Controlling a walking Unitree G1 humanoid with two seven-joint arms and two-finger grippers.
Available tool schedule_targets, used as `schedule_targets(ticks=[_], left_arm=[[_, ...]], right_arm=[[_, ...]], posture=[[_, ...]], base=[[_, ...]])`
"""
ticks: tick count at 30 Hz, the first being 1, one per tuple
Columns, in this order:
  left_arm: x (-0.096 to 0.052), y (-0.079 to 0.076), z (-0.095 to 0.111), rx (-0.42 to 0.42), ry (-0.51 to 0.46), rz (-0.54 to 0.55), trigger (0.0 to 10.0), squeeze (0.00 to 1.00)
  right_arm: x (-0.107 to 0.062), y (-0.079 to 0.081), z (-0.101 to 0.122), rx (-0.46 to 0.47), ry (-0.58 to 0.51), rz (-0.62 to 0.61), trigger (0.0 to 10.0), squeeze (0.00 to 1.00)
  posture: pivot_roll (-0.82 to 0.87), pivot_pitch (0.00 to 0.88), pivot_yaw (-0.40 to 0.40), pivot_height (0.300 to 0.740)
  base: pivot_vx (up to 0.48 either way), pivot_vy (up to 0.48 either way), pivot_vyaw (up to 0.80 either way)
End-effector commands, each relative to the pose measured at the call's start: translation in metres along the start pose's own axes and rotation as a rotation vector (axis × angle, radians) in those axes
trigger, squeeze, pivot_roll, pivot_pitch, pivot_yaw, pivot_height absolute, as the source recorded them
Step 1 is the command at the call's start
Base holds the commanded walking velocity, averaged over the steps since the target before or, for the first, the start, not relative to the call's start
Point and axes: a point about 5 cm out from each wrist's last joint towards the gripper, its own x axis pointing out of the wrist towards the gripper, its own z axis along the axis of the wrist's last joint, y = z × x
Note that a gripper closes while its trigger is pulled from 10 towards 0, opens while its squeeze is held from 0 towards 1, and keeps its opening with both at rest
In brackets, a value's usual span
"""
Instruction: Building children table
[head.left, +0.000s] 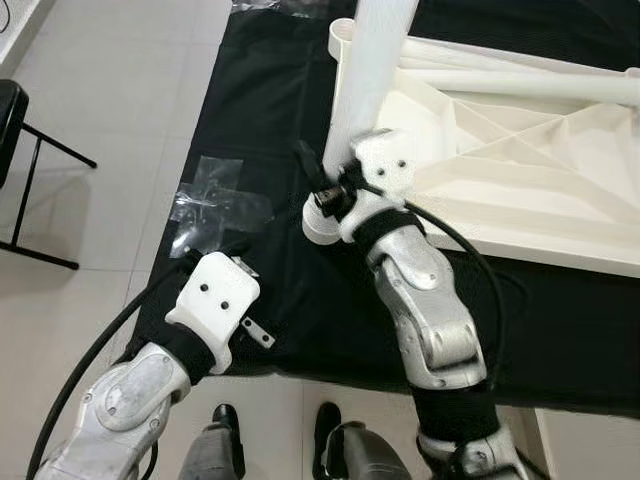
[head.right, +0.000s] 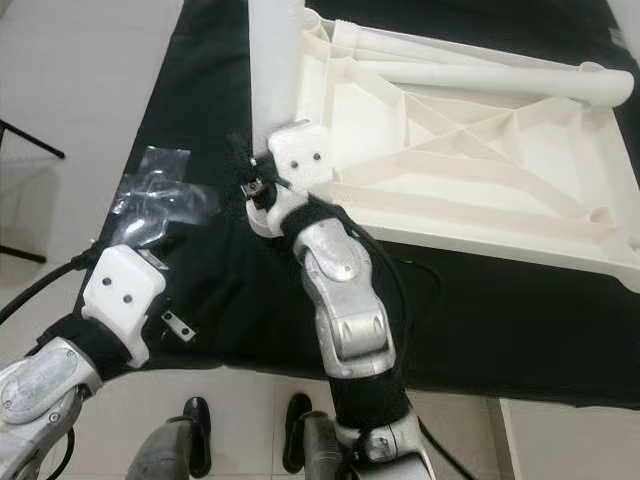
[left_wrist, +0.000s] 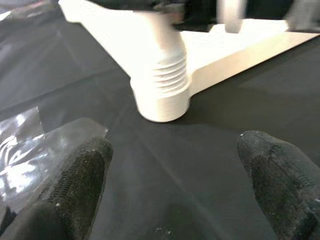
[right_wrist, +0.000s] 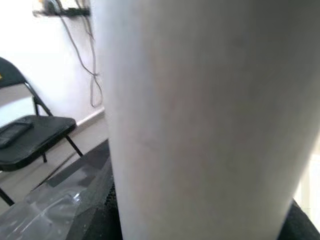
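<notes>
The white tabletop (head.right: 480, 170) lies underside-up on a black cloth (head.left: 300, 300). A white table leg (head.left: 372, 70) stands upright in the corner socket (left_wrist: 162, 102) at the tabletop's near-left corner, its thread partly exposed above the socket rim. A second leg (head.right: 500, 80) lies loose across the tabletop toward 1 o'clock. The right gripper (head.left: 335, 190) is clamped around the standing leg just above the socket. The left gripper (left_wrist: 175, 190) hovers low over the cloth at 8 o'clock from the socket, fingers (left_wrist: 80, 175) spread wide and holding nothing; crossed strips of clear tape lie beside it.

Judgement: the leg is being screwed in. The leg should be kept plumb during turning to avoid cross-threading, and the free gripper could brace the tabletop edge against rotation.
</notes>
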Motion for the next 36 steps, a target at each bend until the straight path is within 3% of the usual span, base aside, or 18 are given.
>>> schedule_targets(ticks=[1,6,8,11,14,15,18,23,25,30,36], left_arm=[[-0.002,0.0,-0.004,0.011,0.017,-0.01,10.0,0.0],[0.0,0.012,0.005,0.024,-0.022,0.028,10.0,0.0],[0.002,0.028,0.02,0.026,-0.078,0.066,10.0,0.0],[0.002,0.035,0.027,0.021,-0.108,0.083,10.0,0.0],[0.01,0.063,0.065,-0.023,-0.271,0.075,10.0,0.0],[0.01,0.063,0.065,-0.023,-0.271,0.075,10.0,0.0],[0.021,0.074,0.092,-0.088,-0.394,-0.03,10.0,0.0],[0.034,0.084,0.112,-0.129,-0.46,-0.136,10.0,0.0],[0.037,0.086,0.117,-0.144,-0.471,-0.165,10.0,0.0],[0.064,0.102,0.147,-0.244,-0.507,-0.316,10.0,0.0],[0.084,0.103,0.162,-0.297,-0.49,-0.494,10.0,0.0]], right_arm=[[-0.015,-0.012,-0.07,0.055,0.361,-0.091,10.0,0.0],[-0.021,-0.018,-0.066,0.038,0.367,-0.153,10.0,0.0],[-0.022,-0.018,-0.066,0.049,0.367,-0.162,10.0,0.0],[-0.022,-0.018,-0.066,0.058,0.365,-0.167,10.0,0.0],[-0.023,-0.013,-0.065,0.102,0.328,-0.165,10.0,0.0],[-0.023,-0.013,-0.065,0.102,0.328,-0.165,10.0,0.0],[-0.027,-0.007,-0.063,0.141,0.298,-0.162,10.0,0.0],[-0.031,-0.002,-0.064,0.204,0.279,-0.173,10.0,0.0],[-0.032,-0.001,-0.064,0.215,0.27,-0.174,10.0,0.0],[-0.036,0.008,-0.06,0.258,0.218,-0.165,10.0,0.0],[-0.037,0.014,-0.057,0.28,0.19,-0.156,10.0,0.0]], posture=[[0.18,0.398,-0.117,0.74],[0.18,0.391,-0.117,0.74],[0.18,0.388,-0.118,0.74],[0.18,0.388,-0.118,0.74],[0.18,0.376,-0.1,0.74],[0.18,0.376,-0.1,0.74],[0.18,0.369,-0.087,0.74],[0.17,0.361,-0.072,0.74],[0.17,0.359,-0.071,0.74],[0.17,0.35,-0.053,0.74],[0.17,0.349,-0.044,0.74]], base=[[0.0,0.0,0.0],[0.0,0.0,0.0],[0.0,0.0,0.0],[0.0,0.0,0.0],[0.0,0.0,0.0],[0.0,0.0,0.0],[0.0,0.0,0.0],[0.0,0.0,0.0],[0.0,0.0,0.0],[0.0,0.0,0.0],[0.0,0.0,0.0]])
